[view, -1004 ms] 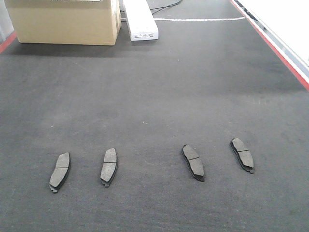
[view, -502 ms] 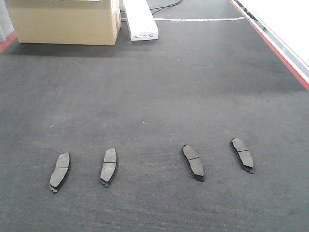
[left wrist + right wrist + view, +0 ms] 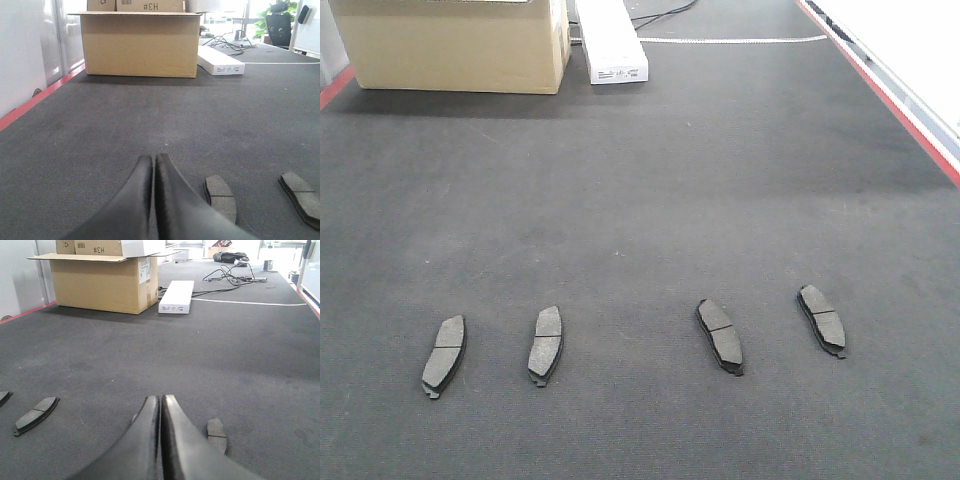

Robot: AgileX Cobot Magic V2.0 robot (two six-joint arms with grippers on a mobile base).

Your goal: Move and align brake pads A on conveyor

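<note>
Meanwhile, four brake pads A (image 3: 545, 345) on conveyor (image 3: 650, 190), cardboard box (image 3: 455, 45) contents unseen, both pincers (image 3: 153, 167) (image 3: 160, 405) pressed closed, empty.

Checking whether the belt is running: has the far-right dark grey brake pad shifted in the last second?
No. The far-right dark grey brake pad keeps the same spot relative to the red edge strip and its neighbouring pad.

The conveyor (image 3: 640, 200) is rough, matt, felt-like charcoal; the pads (image 3: 546, 343) matt, grainy grey. The box (image 3: 455, 45) is plain cardboard; both hands (image 3: 153, 167) (image 3: 160, 405) smooth, slightly glossy black.
</note>
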